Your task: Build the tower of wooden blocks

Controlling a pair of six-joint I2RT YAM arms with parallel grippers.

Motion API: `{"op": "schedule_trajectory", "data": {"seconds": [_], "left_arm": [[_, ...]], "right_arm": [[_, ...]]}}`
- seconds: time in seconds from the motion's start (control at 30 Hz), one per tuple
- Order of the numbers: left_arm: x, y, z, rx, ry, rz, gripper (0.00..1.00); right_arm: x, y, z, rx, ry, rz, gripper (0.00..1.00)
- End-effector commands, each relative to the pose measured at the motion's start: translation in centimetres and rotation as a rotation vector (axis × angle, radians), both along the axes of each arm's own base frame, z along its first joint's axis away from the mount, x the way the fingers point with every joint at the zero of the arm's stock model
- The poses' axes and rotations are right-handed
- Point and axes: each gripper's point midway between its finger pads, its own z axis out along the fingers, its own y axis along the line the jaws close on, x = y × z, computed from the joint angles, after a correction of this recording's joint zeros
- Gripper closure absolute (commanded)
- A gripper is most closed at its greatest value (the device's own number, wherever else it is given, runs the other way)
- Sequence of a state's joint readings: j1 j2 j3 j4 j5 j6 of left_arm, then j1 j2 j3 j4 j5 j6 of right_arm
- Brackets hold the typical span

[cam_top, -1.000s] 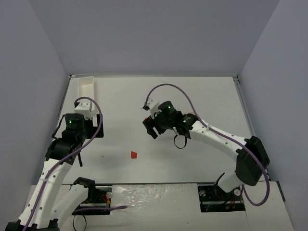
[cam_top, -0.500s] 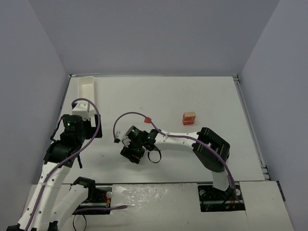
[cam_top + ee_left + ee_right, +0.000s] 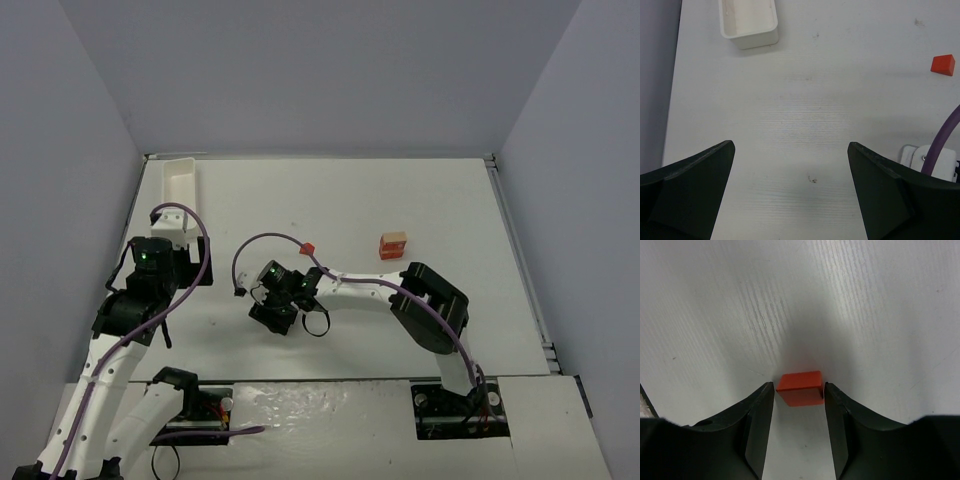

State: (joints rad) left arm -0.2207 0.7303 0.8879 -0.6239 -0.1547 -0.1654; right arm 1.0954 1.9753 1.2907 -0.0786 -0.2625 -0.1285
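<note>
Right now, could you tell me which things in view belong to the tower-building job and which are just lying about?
Part of the job: the red block between the fingers of the right gripper; the loose red block farther back; the small red-and-tan stack.
Just lying about: the white tray in the far left corner.

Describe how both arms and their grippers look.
The left arm and right arm have white links and bulky black joint housings. A purple cable loops along each, and a green light glows near each wrist. The left gripper and right gripper have broad, matte black, tapered fingers.
</note>
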Motion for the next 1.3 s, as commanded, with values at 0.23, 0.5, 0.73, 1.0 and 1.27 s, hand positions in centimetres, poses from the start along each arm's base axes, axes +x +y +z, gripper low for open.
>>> {"op": "schedule_trajectory", "data": {"seconds": [0.23, 0.5, 0.73, 1.0, 1.27], "left_arm": [[1.0, -0.2, 1.4, -0.015, -0.058, 0.002, 0.05], [1.0, -0.2, 1.5, -0.017, -0.059, 0.000, 0.05], [1.0, -0.4, 1.2, -0.019, -0.048, -0.008, 0.05], [1.2, -0.6, 0.9, -0.018, -0.035, -0.014, 0.05], [1.4, -0.6, 0.7, -0.016, -0.022, -0.015, 0.05]], "right_arm": [[2.1, 1.2, 2.9, 0.055, -0.098, -0.040, 0.84], [8.2, -3.3, 8.3, 0.077, -0.271, -0.388, 1.00], [13.7, -13.3, 14.4, 0.164, -0.358, -0.763, 1.00], [17.7, -25.6, 15.2, 0.149, -0.329, -1.041, 1.00], [19.0, -31.8, 14.6, 0.108, -0.271, -1.131, 1.00]]}}
